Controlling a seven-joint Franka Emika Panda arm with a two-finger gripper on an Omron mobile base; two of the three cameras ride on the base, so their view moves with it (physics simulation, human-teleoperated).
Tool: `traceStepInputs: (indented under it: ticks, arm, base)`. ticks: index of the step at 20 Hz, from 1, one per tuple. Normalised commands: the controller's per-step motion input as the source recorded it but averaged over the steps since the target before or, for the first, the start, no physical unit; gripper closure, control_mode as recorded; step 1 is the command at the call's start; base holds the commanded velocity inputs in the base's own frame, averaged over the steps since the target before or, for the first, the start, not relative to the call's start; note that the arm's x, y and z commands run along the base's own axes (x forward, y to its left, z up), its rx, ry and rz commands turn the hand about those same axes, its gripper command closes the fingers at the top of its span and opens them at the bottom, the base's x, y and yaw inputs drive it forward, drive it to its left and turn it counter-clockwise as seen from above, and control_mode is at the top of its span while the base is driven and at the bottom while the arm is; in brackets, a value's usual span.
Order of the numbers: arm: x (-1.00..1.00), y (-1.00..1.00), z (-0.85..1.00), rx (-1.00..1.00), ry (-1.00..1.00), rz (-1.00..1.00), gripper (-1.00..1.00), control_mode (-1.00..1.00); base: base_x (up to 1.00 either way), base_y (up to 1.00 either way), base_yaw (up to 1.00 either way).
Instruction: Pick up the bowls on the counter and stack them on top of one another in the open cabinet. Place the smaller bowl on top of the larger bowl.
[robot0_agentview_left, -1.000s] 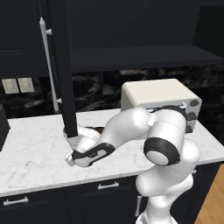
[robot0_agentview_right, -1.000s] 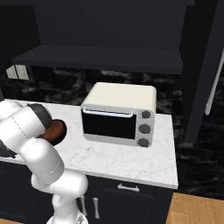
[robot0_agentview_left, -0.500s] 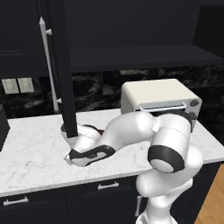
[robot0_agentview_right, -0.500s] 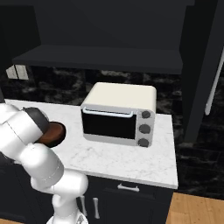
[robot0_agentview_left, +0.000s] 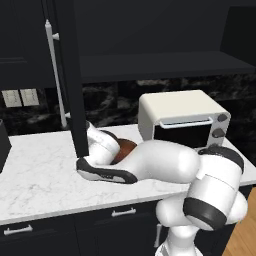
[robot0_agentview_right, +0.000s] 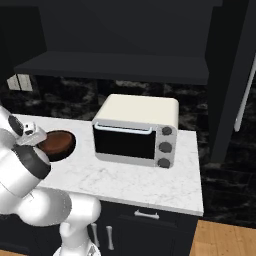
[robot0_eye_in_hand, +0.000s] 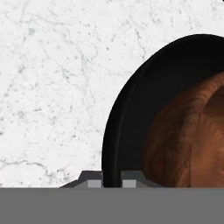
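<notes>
Black larger bowl (robot0_eye_in_hand: 131, 127) is held just above the marble desk (robot0_agentview_left: 40, 175) with the reddish-brown smaller bowl (robot0_eye_in_hand: 188, 140) nested inside it, left of the toaster oven (robot0_agentview_right: 135, 131). Your fingers (robot0_eye_in_hand: 110, 179) pinch the black rim. Since 0.5 s ago the arm has risen and moved right with the bowls. No readable labels.

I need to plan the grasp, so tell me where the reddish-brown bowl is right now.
The reddish-brown bowl sits inside the black bowl just above the white marble counter, left of the cream toaster oven in the right base view.
</notes>
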Motion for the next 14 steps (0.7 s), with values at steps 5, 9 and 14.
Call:
traceStepInputs:
  ticks: [5, 9, 14]
  arm:
    - [-0.22, -0.54, 0.4, 0.0, 0.0, 0.0, 1.0, -1.0]
    - [-0.11, -0.63, 0.32, 0.0, 0.02, 0.0, 1.0, -1.0]
    - [-0.01, -0.56, 0.76, 0.0, 0.07, -0.01, 1.0, -1.0]
  base:
    - [0.0, 0.0, 0.0]
    - [0.0, 0.0, 0.0]
    - [0.0, 0.0, 0.0]
